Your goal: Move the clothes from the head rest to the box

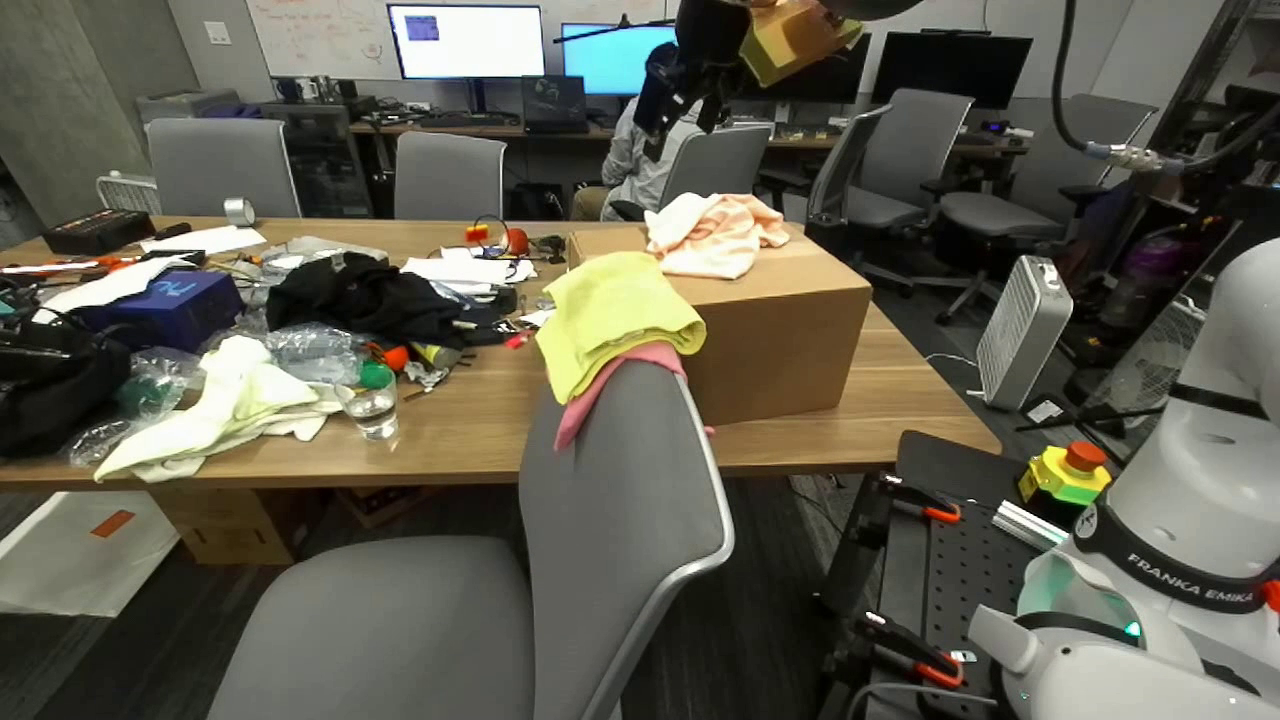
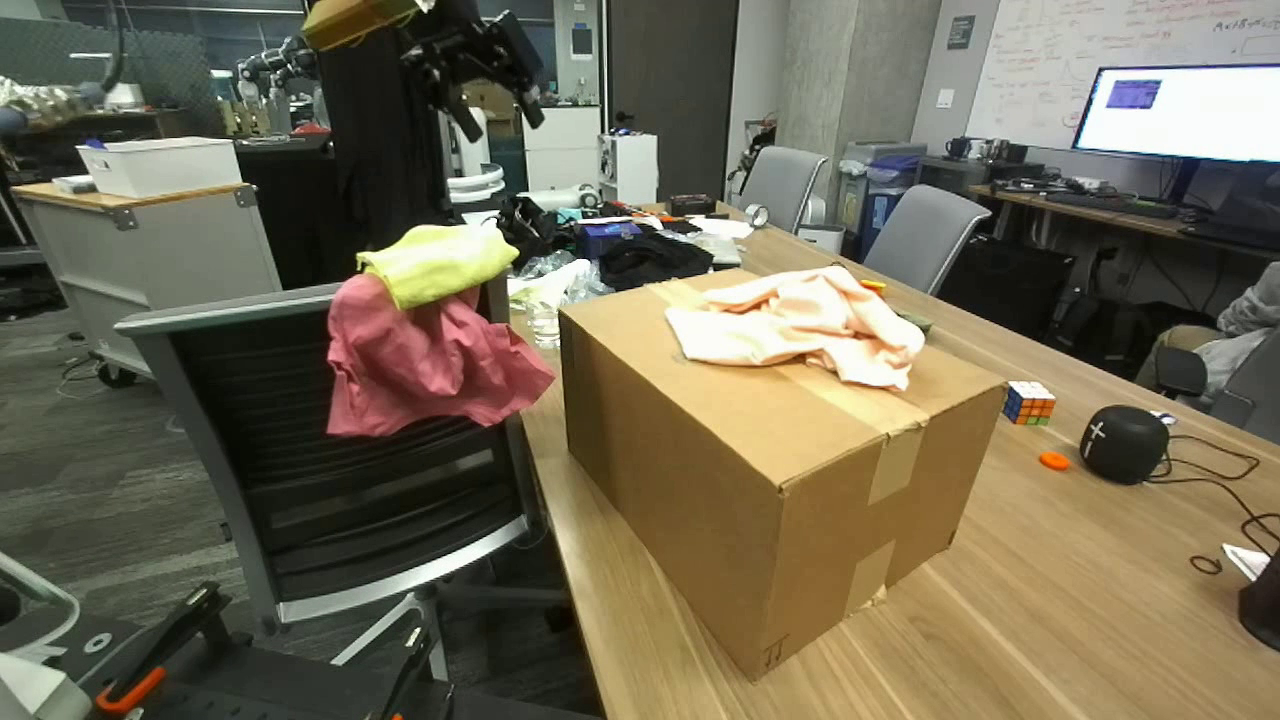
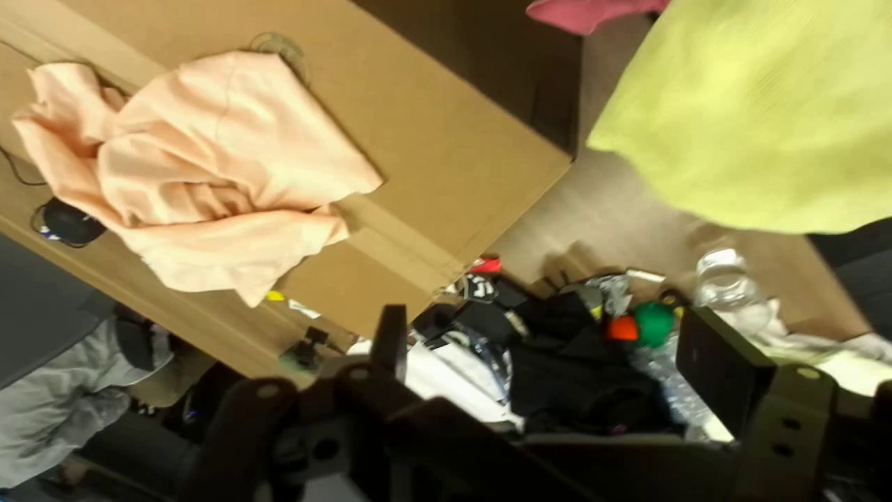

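Fingers [image 3: 723, 369] are spread wide, holding nothing; the yellow cloth [image 1: 618, 315], draped over the pink cloth [image 2: 430, 350] on the chair back [image 1: 635, 480], should be pinched alone, lifted clear, laid on the box [image 2: 670, 480].

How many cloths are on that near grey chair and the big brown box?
3: a draped lime-yellow cloth and, beneath it, a rose-pink cloth over the grey chair's backrest; a crumpled pale-peach cloth on the brown cardboard box. More could be hidden under the folds.
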`<move>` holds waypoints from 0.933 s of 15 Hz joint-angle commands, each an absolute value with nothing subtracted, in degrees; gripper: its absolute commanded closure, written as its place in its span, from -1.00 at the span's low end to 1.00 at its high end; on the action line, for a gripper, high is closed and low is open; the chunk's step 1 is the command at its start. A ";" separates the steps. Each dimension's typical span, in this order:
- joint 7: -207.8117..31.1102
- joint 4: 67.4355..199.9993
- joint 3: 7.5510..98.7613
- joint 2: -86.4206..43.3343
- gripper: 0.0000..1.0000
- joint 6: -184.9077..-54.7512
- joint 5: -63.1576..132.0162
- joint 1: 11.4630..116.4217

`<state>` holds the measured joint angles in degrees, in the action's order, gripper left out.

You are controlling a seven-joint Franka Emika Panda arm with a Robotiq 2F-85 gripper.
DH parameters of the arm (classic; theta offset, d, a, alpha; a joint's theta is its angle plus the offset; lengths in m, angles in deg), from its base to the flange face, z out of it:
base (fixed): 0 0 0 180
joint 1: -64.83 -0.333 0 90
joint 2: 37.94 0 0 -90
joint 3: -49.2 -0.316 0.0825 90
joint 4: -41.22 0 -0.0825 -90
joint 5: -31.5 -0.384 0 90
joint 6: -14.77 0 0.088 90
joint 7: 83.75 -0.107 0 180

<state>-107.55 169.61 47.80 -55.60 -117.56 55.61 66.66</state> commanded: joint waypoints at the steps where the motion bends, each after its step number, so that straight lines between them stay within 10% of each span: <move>1: -95.45 170.23 46.94 -58.36 -1.00 -111.95 47.30 63.72; 14: -78.93 172.20 46.00 -55.18 -1.00 -107.81 39.20 59.72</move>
